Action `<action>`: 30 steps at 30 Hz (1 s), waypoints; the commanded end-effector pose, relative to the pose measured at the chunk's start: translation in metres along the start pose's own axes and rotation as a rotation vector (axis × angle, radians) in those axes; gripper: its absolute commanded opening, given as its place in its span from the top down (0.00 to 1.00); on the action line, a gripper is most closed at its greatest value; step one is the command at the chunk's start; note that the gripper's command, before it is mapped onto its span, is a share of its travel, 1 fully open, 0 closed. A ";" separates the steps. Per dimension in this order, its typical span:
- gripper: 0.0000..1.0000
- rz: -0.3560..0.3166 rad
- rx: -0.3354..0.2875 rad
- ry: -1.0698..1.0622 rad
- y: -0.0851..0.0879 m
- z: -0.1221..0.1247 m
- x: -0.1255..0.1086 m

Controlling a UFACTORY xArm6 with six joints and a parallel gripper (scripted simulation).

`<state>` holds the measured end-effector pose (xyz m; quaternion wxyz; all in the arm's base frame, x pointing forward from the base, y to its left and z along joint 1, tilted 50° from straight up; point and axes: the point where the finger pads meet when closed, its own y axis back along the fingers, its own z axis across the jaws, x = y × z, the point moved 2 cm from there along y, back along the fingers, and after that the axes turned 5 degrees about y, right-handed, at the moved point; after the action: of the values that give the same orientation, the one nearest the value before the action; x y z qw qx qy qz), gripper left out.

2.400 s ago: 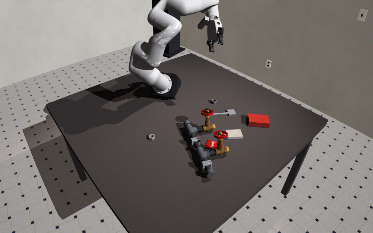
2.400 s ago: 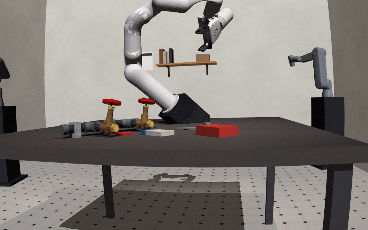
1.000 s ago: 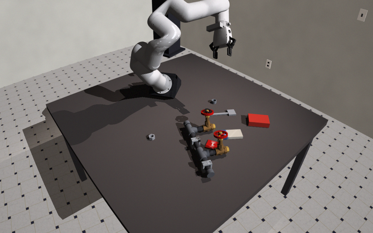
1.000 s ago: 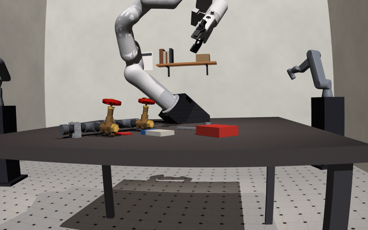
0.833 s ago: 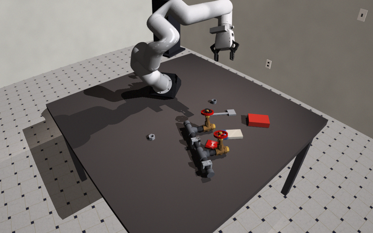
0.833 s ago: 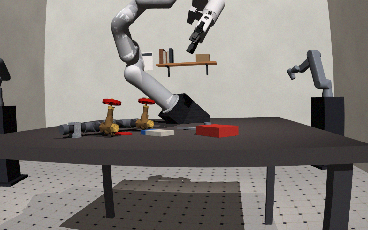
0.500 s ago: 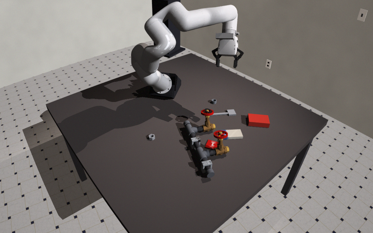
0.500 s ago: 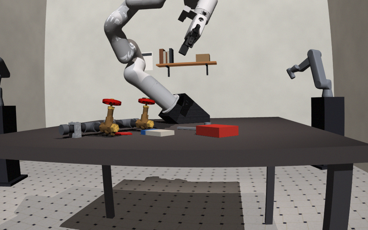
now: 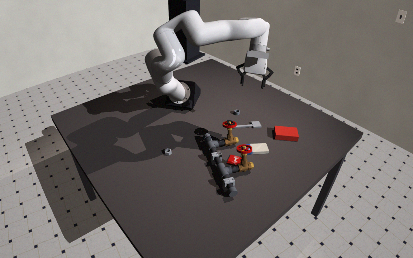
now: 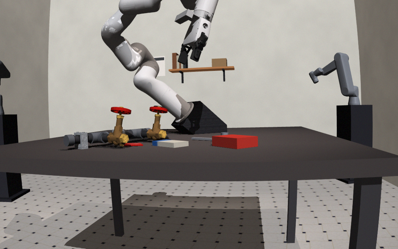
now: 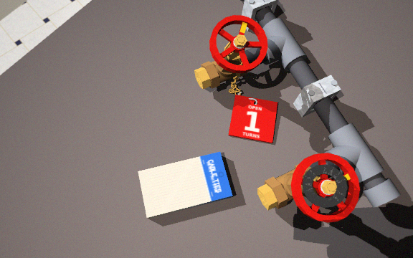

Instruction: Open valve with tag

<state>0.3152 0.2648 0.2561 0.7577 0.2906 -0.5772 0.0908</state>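
Observation:
A grey pipe (image 9: 218,160) lies on the dark table with two brass valves, each with a red handwheel. A red tag (image 11: 253,118) reading "OPEN 1 TURNS" is chained to the valve at the top of the wrist view (image 11: 238,43). This is the nearer valve (image 9: 244,149) in the top view and the left one (image 10: 120,110) in the exterior view. The other valve (image 11: 325,187) (image 9: 228,124) has no tag. My gripper (image 9: 252,81) (image 10: 189,57) is open and empty, high above the table's back right part and far from both valves.
A white and blue cable-ties box (image 11: 185,186) (image 9: 259,148) lies beside the valves. A red box (image 9: 285,133) and a grey flat tool (image 9: 249,125) lie to the right. Two grey nuts (image 9: 237,111) (image 9: 167,151) lie loose on the table.

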 end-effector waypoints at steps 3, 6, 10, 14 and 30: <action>0.00 -0.078 0.002 0.141 -0.023 -0.002 0.025; 0.00 -0.108 0.007 0.200 -0.034 -0.001 0.036; 0.00 -0.145 0.017 0.277 -0.048 0.001 0.049; 0.00 -0.175 0.031 0.346 -0.061 0.003 0.062; 0.00 -0.260 0.109 0.589 -0.108 0.020 0.107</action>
<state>0.3802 0.1511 0.3180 0.8781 0.3549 -0.3051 0.0991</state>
